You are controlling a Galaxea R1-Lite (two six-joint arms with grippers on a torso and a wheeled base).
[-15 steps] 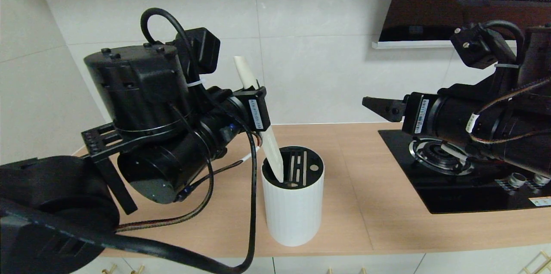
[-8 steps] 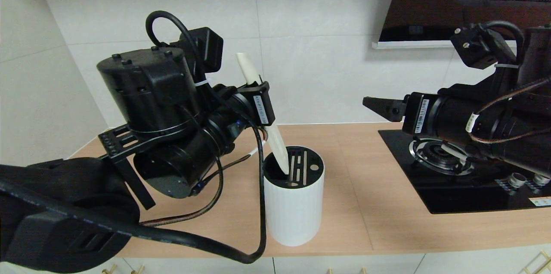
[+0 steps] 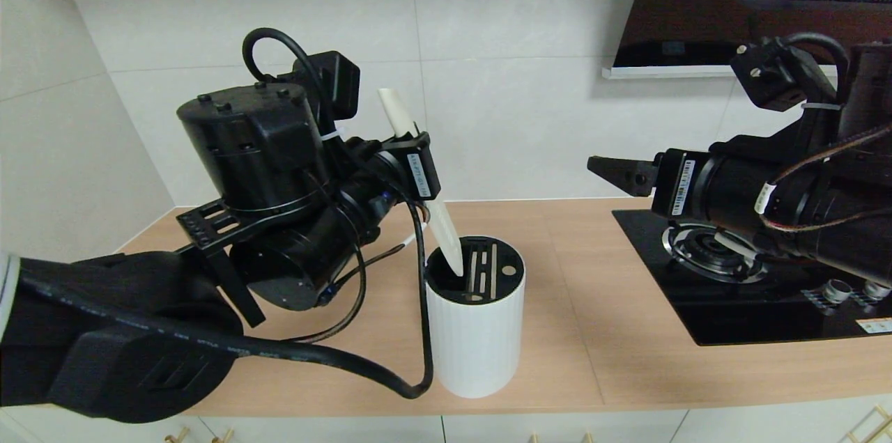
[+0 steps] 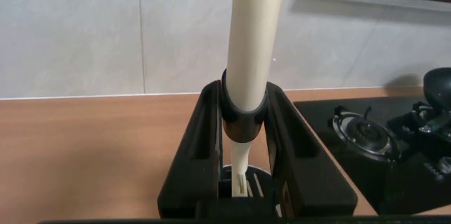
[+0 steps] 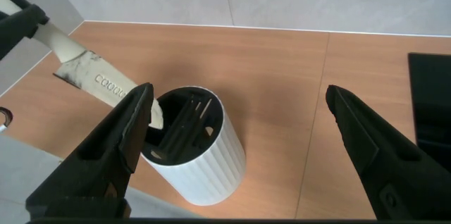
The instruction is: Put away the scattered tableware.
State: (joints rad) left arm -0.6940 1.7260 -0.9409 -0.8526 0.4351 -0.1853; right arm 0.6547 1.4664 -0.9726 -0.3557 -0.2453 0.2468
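Our left tool [image 3: 418, 175] grips the white knife [image 3: 447, 246], tip inside the slotted holder [image 3: 476, 342] on the desk [image 3: 592, 331]; our right tool [image 5: 236, 108] hangs released near the stove [image 3: 732, 283]

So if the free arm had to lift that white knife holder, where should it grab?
Probably around the ribbed side wall of the white holder, coming level from the robot's right. It stands upright and round, so opposite sides suit two fingers; its slotted top has the knife tilted in, held by the left gripper, and the open right gripper is on the free side.
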